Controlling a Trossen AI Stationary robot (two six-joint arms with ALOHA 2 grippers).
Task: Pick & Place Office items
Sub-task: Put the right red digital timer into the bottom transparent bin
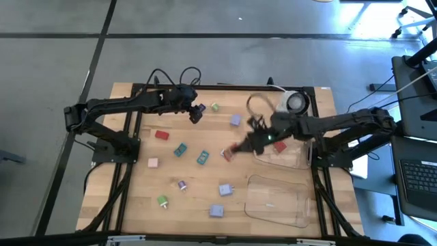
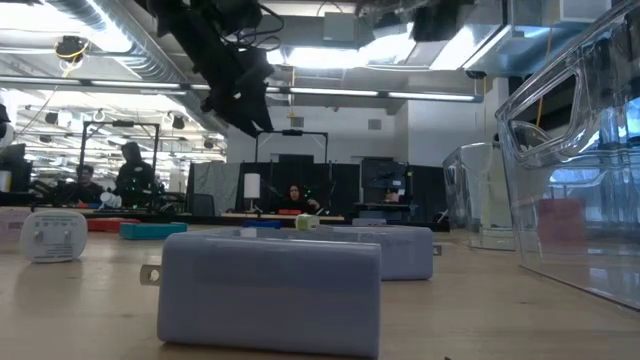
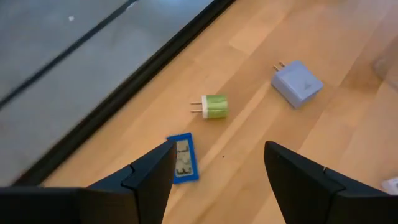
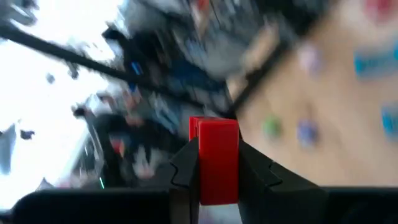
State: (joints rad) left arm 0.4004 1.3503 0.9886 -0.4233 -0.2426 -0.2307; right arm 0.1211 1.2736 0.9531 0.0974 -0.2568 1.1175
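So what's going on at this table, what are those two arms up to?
The right gripper has its jaws shut on a small red block, held near a clear tray. The left gripper, jaws open, hovers over a blue piece and a green plug. More small pieces lie scattered on the wooden table.

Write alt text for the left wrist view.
The left gripper hangs open above the wooden table, over a flat blue piece. Beyond it lie a green plug and a lavender plug, apart from each other.
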